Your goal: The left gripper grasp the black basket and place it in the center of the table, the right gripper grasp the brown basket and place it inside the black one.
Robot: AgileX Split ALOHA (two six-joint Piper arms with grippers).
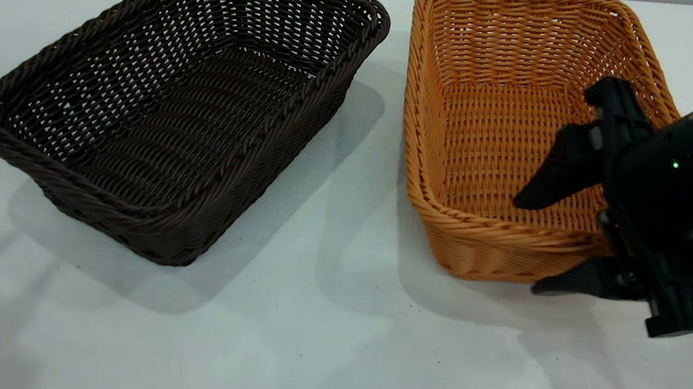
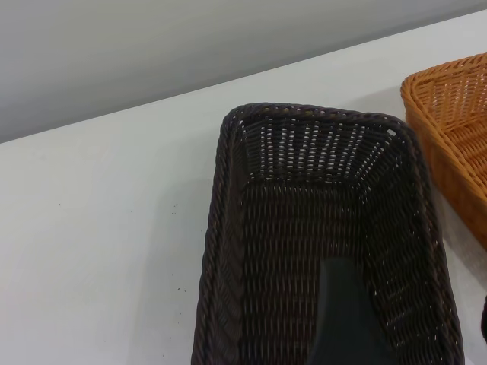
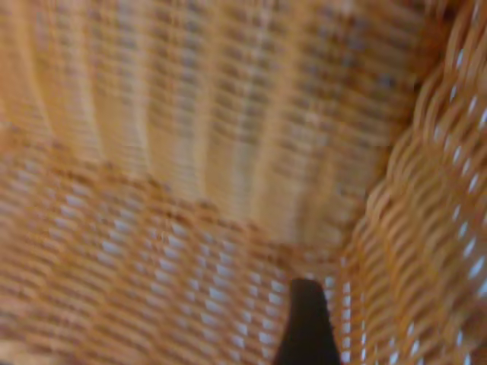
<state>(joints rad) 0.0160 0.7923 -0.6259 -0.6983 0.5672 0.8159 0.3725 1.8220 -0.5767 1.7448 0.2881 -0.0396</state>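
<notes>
Straddling: the right gripper (image 1: 530, 245) sits over the near wall of the brown basket (image 1: 498, 107), at the corner nearest the right arm.
Right jaws: spread wide, 1 finger inside the basket above its woven floor, the other outside the near wall, low by the table (image 1: 325, 352); the braided rim and wall lie between them, and they hold nothing.
Right wrist view: 1 dark fingertip (image 3: 307, 327) shows against the orange-tan weave (image 3: 190, 152), close to an inner corner of the basket.
Brown basket: rests flat on the table toward the right side, long axis running away from the camera, nothing inside but the finger.
Black basket: the black basket (image 1: 178, 99) stands on the table left of the brown one, turned at an angle, its far corner near the brown basket's far corner but apart from it.
Left gripper: outside the exterior view; in the left wrist view 1 dark finger (image 2: 346, 319) hangs above the floor of the black basket (image 2: 289, 228).
Left jaws: cannot tell how far apart they stand.
</notes>
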